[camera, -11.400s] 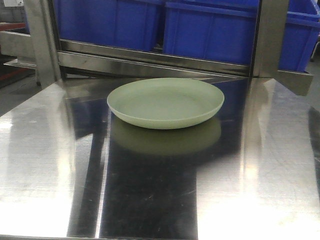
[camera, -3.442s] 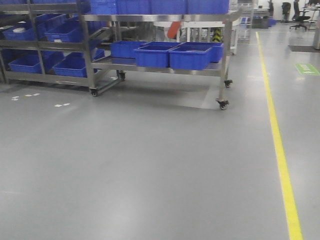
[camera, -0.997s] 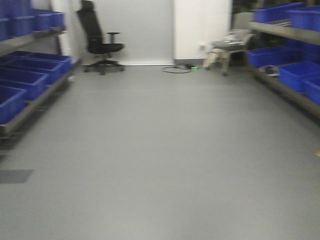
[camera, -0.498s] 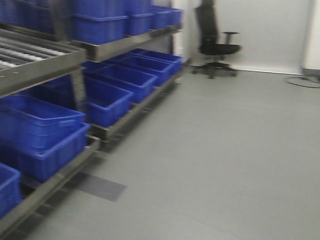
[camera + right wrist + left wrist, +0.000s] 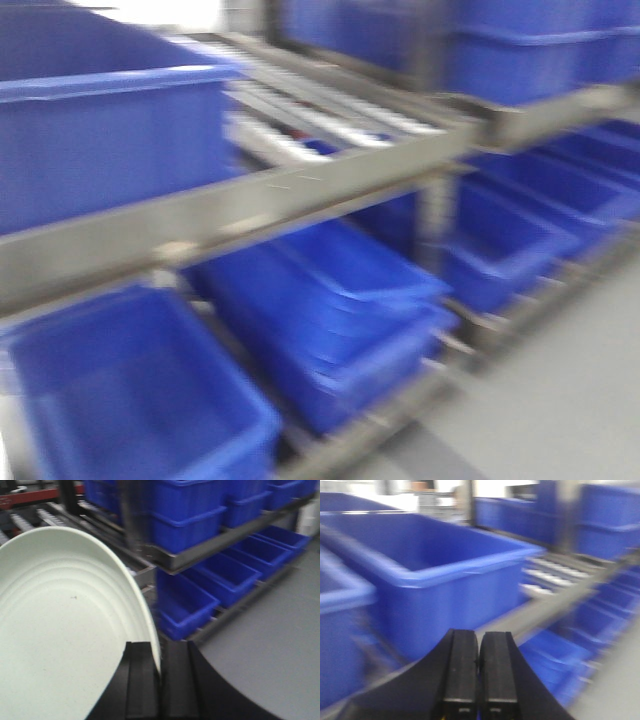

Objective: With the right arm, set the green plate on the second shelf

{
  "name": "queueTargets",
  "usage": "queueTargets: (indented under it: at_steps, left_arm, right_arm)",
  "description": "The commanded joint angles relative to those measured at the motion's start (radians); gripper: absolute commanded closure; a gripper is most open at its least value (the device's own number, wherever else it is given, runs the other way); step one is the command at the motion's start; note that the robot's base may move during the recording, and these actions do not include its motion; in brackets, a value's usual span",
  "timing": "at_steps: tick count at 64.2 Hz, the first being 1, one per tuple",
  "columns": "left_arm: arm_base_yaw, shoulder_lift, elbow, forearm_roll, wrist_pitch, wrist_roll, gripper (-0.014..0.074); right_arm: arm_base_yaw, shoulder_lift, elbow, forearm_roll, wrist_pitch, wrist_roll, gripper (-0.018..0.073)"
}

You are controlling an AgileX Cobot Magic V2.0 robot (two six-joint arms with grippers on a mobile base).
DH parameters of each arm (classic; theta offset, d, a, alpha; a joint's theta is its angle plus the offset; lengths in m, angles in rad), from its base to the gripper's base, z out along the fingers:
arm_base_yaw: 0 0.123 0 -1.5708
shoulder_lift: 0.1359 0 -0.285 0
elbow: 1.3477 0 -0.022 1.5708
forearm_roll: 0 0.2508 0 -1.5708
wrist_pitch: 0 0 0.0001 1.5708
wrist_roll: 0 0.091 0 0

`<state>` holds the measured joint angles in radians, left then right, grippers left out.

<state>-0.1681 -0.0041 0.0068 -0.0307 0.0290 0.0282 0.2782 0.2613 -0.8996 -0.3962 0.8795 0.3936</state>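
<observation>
The green plate (image 5: pixel 60 625) fills the left of the right wrist view, held on edge and off any surface. My right gripper (image 5: pixel 159 652) is shut on its rim, one black finger on each side. In the left wrist view my left gripper (image 5: pixel 478 642) is shut with nothing between its fingers. A steel rack shelf (image 5: pixel 300 195) with rollers crosses the blurred front view; the plate and both grippers are out of that view. The same kind of rack (image 5: pixel 200 550) stands beyond the plate.
Blue plastic bins (image 5: pixel 330 310) sit on the rack's lower level, and a large blue bin (image 5: pixel 110 130) on the upper level. More blue bins (image 5: pixel 430 585) are close ahead of the left gripper. Grey floor (image 5: pixel 265 645) lies to the right.
The front view has swung left and closer: the open floor and office chair are gone, and the rack of blue bins now fills the frame.
</observation>
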Motion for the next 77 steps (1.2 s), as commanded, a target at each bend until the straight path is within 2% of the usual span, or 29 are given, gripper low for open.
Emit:
queueTargets:
  at_steps: [1, 77]
  left_arm:
    - [-0.001, -0.017, 0.040, -0.003, -0.088, -0.002, 0.0466]
    - [-0.001, -0.017, 0.040, -0.003, -0.088, -0.002, 0.0466]
  right_arm:
    - [-0.007, 0.016, -0.026, -0.032, -0.109, 0.006, 0.0503]
    - [-0.007, 0.016, -0.026, -0.034, -0.109, 0.006, 0.0503]
